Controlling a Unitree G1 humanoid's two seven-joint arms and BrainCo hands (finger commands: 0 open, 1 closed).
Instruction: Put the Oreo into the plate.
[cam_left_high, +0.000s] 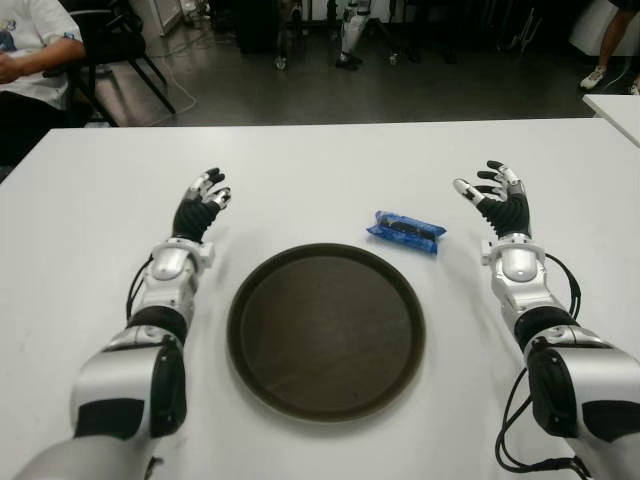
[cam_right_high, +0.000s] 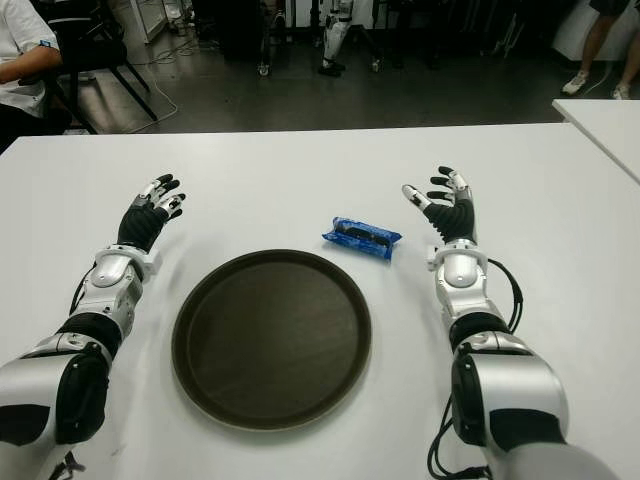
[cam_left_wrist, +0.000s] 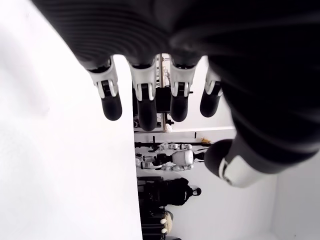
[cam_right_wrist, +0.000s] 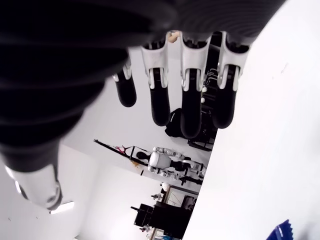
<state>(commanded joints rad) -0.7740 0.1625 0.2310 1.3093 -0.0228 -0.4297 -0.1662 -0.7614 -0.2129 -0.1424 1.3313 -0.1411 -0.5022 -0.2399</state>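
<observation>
both hands spread, empty | left hand (cam_left_high: 203, 196) | right hand (cam_left_high: 497, 190) beside oreo (cam_left_high: 406, 231) | plate (cam_left_high: 326, 331)

Both arms reach forward over the worktop (cam_left_high: 320, 160), set wide apart and roughly mirrored. The left hand (cam_left_high: 200, 205) is raised on its wrist, palm turned inward, its fingers (cam_left_wrist: 145, 107) loosely extended and holding nothing — the thumb stands apart from the other four. The right hand (cam_left_high: 498, 198) is held up the same way, its fingers (cam_right_wrist: 190, 115) spread and relaxed, empty. Each forearm angles slightly inward from elbow to wrist.
</observation>
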